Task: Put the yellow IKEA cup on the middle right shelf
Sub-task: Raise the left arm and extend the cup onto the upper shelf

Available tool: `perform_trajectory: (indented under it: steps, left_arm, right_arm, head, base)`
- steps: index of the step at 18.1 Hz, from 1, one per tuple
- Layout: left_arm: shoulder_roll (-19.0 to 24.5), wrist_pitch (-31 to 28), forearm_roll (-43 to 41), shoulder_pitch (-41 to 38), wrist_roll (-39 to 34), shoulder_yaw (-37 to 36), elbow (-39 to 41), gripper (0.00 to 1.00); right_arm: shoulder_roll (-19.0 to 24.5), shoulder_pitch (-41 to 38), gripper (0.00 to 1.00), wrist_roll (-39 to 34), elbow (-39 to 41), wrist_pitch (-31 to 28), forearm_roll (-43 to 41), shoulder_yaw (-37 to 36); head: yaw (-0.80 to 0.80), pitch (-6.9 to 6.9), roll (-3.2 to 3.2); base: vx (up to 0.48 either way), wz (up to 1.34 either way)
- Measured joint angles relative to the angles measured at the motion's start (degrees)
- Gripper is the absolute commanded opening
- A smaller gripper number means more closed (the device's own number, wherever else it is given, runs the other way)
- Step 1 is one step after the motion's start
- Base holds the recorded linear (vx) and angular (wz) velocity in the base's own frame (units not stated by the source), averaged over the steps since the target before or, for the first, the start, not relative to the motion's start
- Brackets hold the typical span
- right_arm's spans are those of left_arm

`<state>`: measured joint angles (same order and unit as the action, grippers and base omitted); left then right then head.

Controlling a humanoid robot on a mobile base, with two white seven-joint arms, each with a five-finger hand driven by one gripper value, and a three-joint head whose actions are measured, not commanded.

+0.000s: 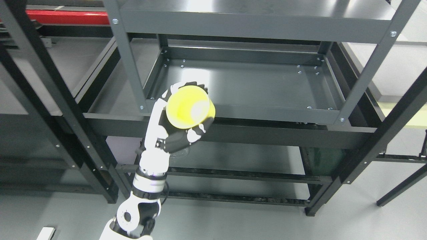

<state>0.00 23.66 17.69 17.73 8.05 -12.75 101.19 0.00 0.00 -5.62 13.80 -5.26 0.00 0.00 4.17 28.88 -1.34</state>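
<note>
The left hand [181, 128] had its fingers wrapped around the yellow cup [190, 106], held tilted just before the front-left corner of the middle shelf [253, 86], so grasping looked done while setting it down remained.

left hand [181, 116] raised, fingers curled

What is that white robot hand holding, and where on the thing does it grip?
The left hand holds a yellow cup by its side wall, fingers wrapped around the body, with the cup tipped in front of the dark shelf.
</note>
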Motion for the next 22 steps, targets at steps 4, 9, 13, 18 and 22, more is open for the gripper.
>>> perform_trajectory:
  steps: [4,9,13,18,22]
  left_arm:
    - [0.00,0.17,-0.02,7.25,0.03,0.01,0.17,0.00]
    - [0.00,-2.64,-0.02,16.68,0.03,0.11,0.28,0.01]
    - [0.00,-8.45,-0.01,23.10,-2.97,0.08,0.17,0.00]
    - [0.00,-20.51,0.34,28.26,-13.76,-0.01,-1.10,0.00]
    - [0.00,-30.79,4.99,31.97,-19.93,-0.77,-2.29,0.00]
  right_arm:
    - [0.00,0.00,0.99,0.00,0.00,0.00,0.00,0.00]
    - [0.00,0.00,0.99,0.00,0.00,0.00,0.00,0.00]
    - [0.00,0.00,0.99,0.00,0.00,0.00,0.00,0.00]
    - [0.00,0.01,0.99,0.00,0.00,0.00,0.00,0.00]
    - [0.00,0.01,0.99,0.00,0.00,0.01,0.00,0.00]
  head:
    - [0.00,0.00,0.00]
    - [0.00,0.00,0.00]
    - [0.00,-0.01,0.00]
    - [0.00,-0.01,0.00]
    - [0.00,-0.01,0.00]
  base:
    - [0.077,-0.14]
    - [0.108,-0.09]
    - [0.151,0.00]
    - [0.148,0.04]
    - [0.122,0.06]
